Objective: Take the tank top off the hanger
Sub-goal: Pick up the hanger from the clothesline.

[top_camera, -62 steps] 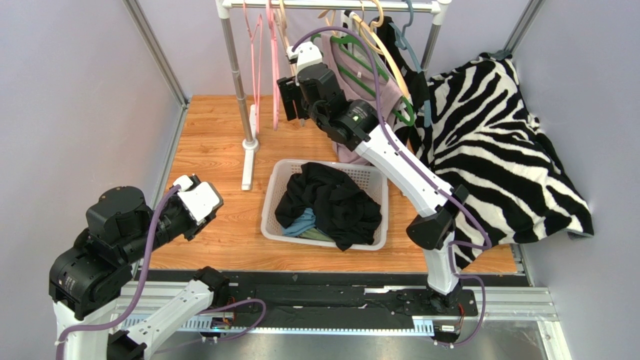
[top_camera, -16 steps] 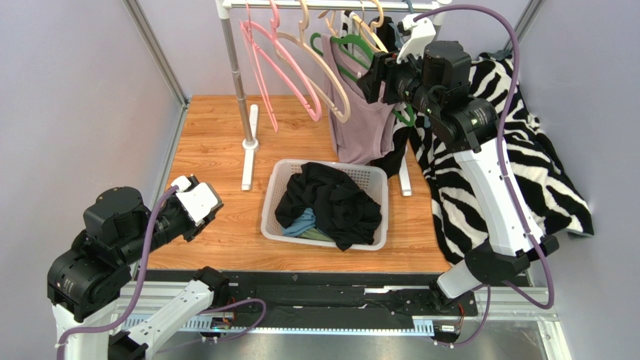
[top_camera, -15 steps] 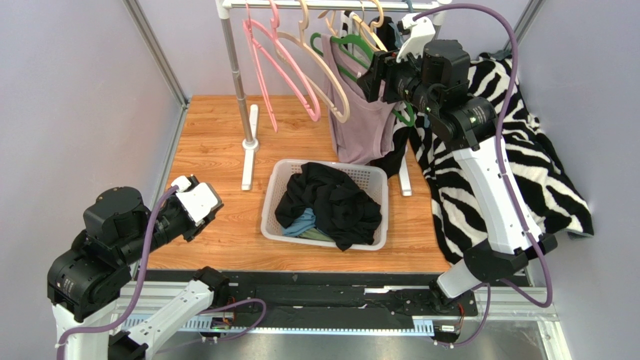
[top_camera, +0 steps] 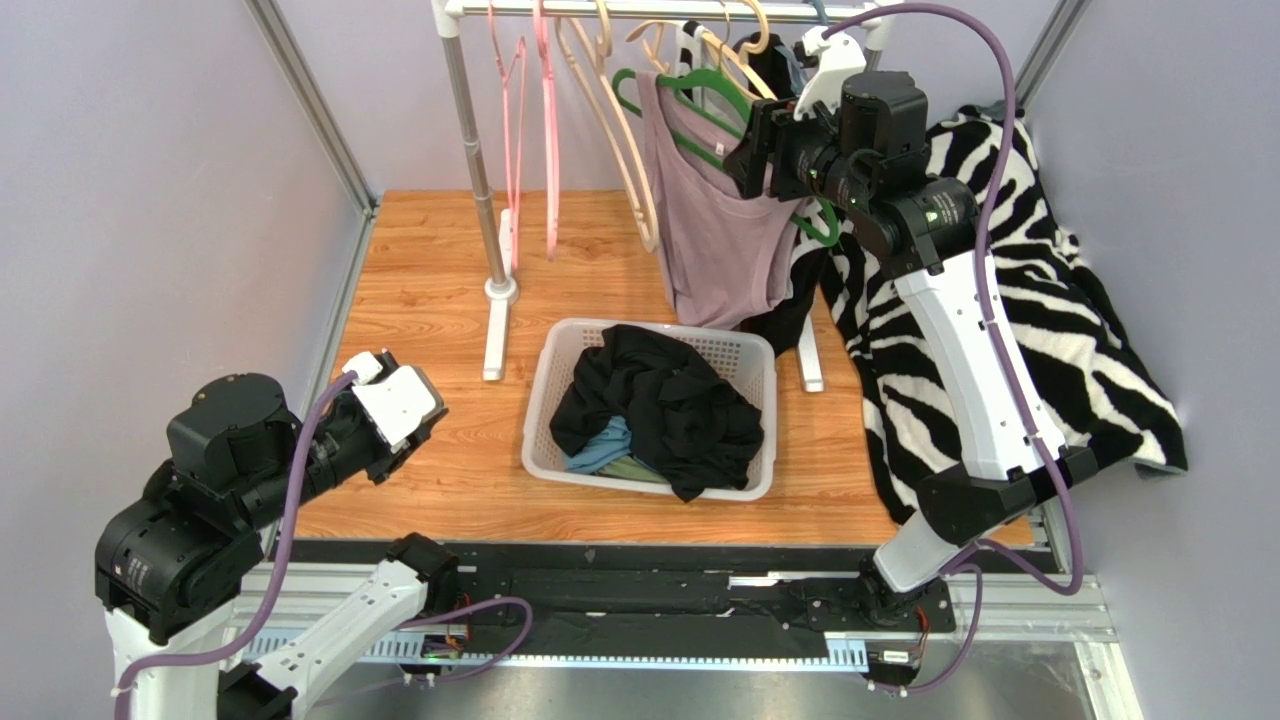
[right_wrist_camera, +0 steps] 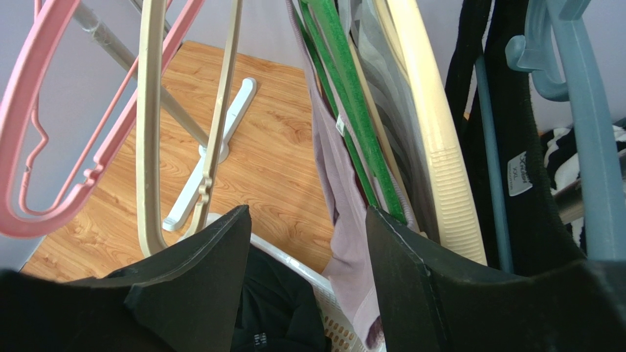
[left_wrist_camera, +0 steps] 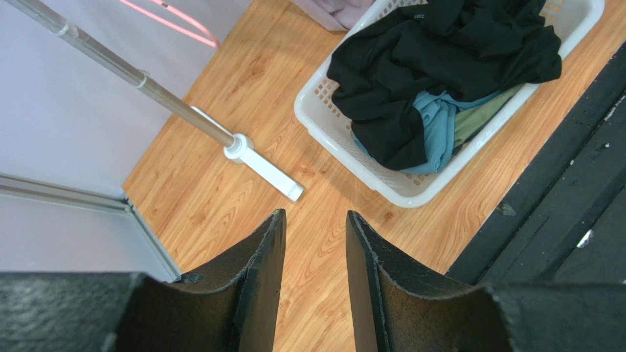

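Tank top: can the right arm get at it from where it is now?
Probably yes. The right arm's open jaws sit up at the rail, and the mauve tank top on its green hanger hangs just ahead between them. The cream hanger crowds one side.

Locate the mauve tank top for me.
Top view, upper middle: the tank top hangs on the green hanger on the rack, behind the laundry basket, with the right gripper on its right.

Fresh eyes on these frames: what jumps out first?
The zebra-print cloth heaped at the right edge grabs the eye first. Next, the right claw, jaws apart, is up at the rack beside the mauve tank top on its green hanger. In the centre sits a white basket piled with dark clothes.
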Controlling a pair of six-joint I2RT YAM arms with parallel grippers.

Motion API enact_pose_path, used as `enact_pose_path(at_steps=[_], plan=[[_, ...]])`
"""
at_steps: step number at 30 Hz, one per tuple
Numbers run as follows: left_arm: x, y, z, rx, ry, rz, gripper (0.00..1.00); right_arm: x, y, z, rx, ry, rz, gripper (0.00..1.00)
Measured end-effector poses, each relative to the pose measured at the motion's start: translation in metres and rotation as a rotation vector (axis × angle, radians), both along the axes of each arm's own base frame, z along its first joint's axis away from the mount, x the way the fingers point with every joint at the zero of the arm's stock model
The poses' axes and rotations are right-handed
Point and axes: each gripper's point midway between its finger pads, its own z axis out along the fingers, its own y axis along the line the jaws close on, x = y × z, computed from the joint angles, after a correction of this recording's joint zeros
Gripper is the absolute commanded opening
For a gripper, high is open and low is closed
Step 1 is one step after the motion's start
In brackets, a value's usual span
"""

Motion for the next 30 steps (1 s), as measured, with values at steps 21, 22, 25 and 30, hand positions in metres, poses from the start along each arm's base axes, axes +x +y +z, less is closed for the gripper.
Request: enact_pose_path(at_steps=[21,22,25,30], plan=[[0.0,-0.002,-0.004,-0.004,0.015,-0.004,0.44,0.015,-0.035,0.012,0.057,-0.012,-0.027,0.62],[0.0,-0.002,-0.004,-0.003,0.017,-0.004,0.44,0.015,-0.034,0.014,0.062,-0.016,-0.023,0.62],[0.001,-0.002,-0.005,-0.002,0.021,-0.001,0.44,0.015,-0.032,0.022,0.078,-0.035,-0.013,0.62],[0.001,-0.002,-0.006,-0.002,0.022,-0.001,0.44,0.015,-0.03,0.031,0.095,-0.057,0.0,0.61]])
